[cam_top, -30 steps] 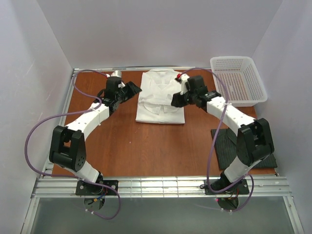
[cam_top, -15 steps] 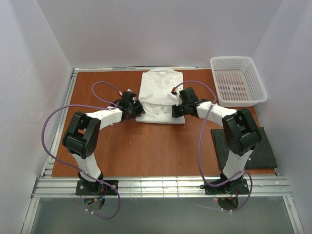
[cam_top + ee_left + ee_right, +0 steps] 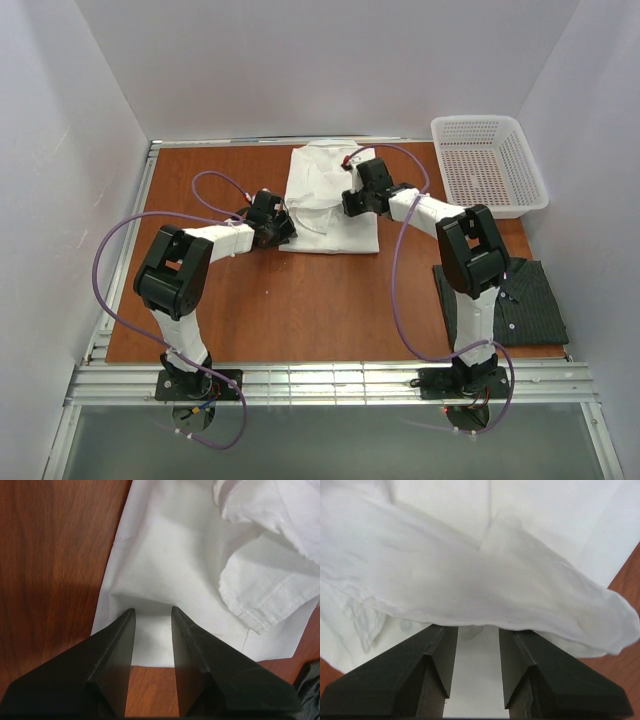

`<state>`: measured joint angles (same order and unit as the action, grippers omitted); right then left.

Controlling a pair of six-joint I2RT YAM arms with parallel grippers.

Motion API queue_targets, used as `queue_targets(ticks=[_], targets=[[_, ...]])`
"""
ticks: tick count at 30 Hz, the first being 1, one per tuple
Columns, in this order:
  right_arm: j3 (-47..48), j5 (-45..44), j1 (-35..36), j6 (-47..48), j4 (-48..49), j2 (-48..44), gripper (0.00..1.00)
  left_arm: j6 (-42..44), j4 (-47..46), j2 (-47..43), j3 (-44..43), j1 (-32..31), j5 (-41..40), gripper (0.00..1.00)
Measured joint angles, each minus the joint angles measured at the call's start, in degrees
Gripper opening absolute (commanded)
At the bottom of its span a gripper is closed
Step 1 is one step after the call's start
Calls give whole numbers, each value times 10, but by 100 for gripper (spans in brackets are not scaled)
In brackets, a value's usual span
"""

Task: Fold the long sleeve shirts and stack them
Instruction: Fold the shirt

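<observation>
While the left hand [image 3: 284, 228] and right hand [image 3: 350, 202] each pinch the white shirt [image 3: 335, 226], it lies between them, its long axis running ahead from the left hand's corner.

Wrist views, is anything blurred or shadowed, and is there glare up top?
Left wrist: fairly sharp, with a grey shadow on the white shirt just ahead of the left tool. Right wrist: the raised fold nearest the lens looks soft and is shaded underneath. Top external: even light, no glare.

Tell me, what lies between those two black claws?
The white shirt: in the top view it spans the stretch from the left gripper at its near left corner to the right gripper on its right side.
</observation>
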<state>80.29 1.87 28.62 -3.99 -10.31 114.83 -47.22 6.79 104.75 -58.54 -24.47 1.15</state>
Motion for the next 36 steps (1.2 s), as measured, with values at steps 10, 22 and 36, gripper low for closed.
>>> queue_targets(ticks=[10,22,36], targets=[[126,-28,-34,12,6,48,37,0,-1,0,1,0,-1,29],[-21,55,65,18,16,-80,34,-3,-5,0,3,0,-1,29],[159,58,43,-20,24,107,36,-11,-9,-1,5,0,-3,30]])
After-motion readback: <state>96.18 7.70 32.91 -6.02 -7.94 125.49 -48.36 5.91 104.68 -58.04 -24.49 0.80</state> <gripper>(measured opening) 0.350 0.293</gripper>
